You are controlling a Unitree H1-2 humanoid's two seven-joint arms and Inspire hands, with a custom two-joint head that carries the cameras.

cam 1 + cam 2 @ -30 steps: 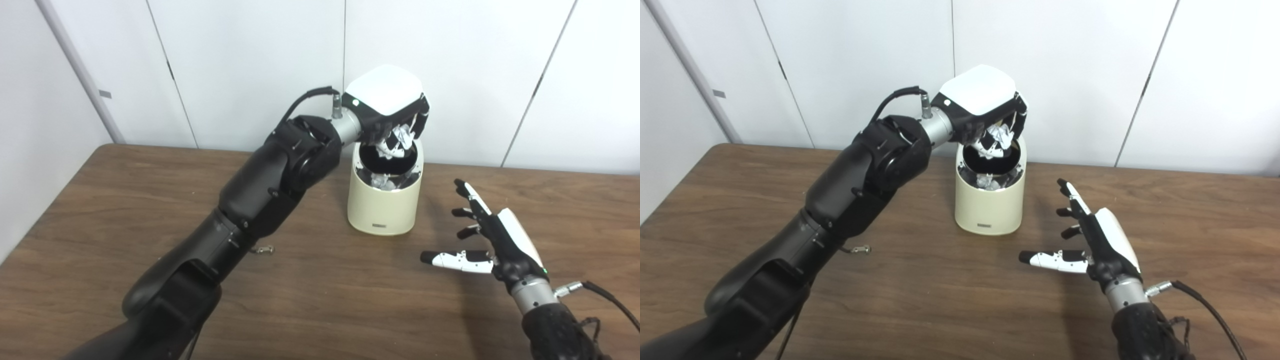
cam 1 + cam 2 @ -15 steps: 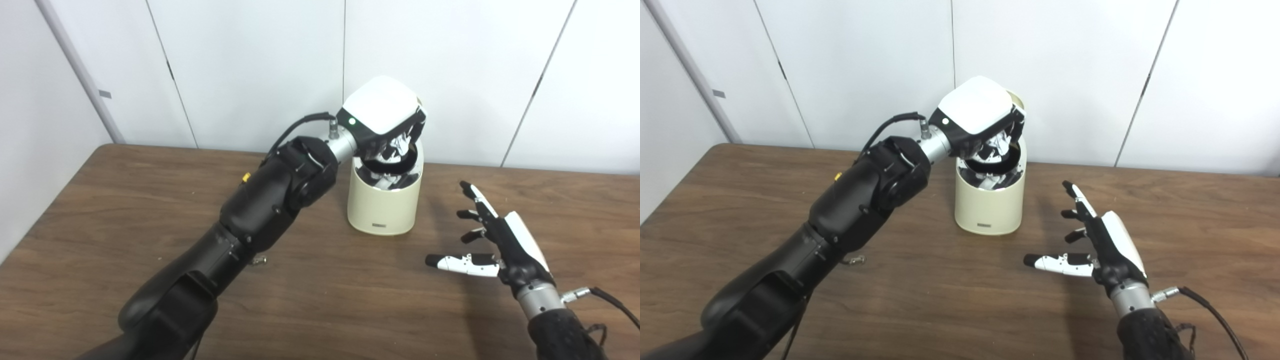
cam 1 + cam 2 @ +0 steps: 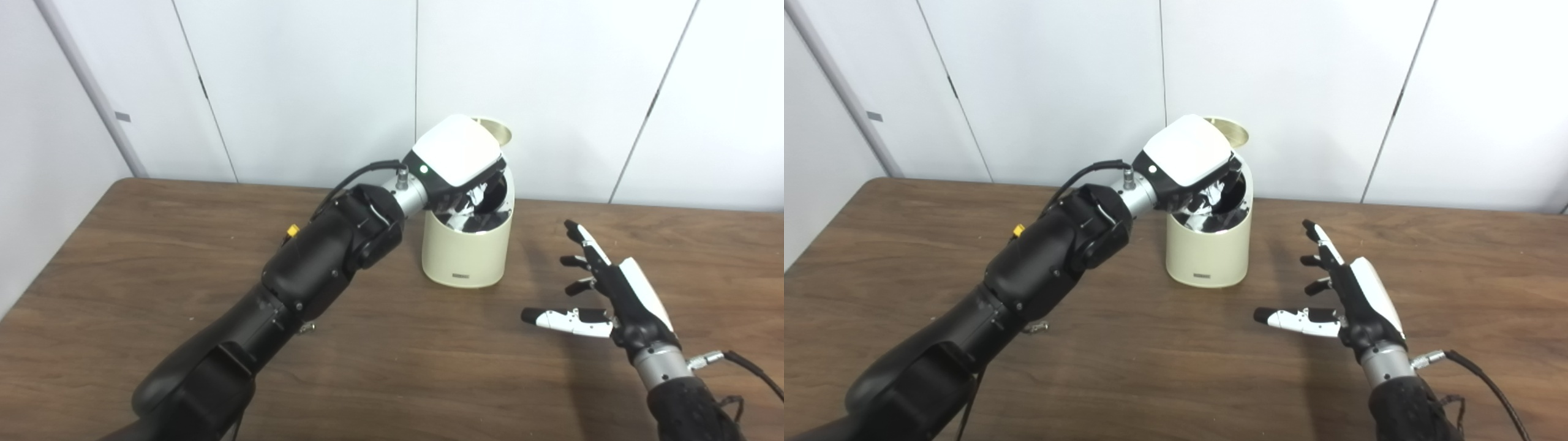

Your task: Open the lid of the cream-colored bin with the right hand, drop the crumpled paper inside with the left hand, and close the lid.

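I see the cream-colored cylindrical bin (image 3: 465, 254) standing upright on the brown wood-grain desk (image 3: 122, 257), toward its far edge, near the white panelled wall (image 3: 306, 79). Its round cream lid (image 3: 497, 130) is raised behind the opening and tilted back.

My left hand (image 3: 456, 165), black with a white back plate, is tipped down over the bin's mouth, fingers reaching into the opening. Its fingers are curled around the white crumpled paper (image 3: 1208, 200), which sits just inside the rim, clamped in that hand. A patch of white is visible lower, at the bin's shiny inner rim; I cannot tell whether it is only a reflection or something the held paper touches.

My right hand (image 3: 603, 297) hovers over the desk to the right of the bin, well apart from it and holding nothing. Its fingers (image 3: 1315, 231) are spread and point toward the far wall, with the thumb extended to the left. The palm faces left, toward the bin.

A small metal fitting (image 3: 1034, 327) lies on the desk beside the left forearm.
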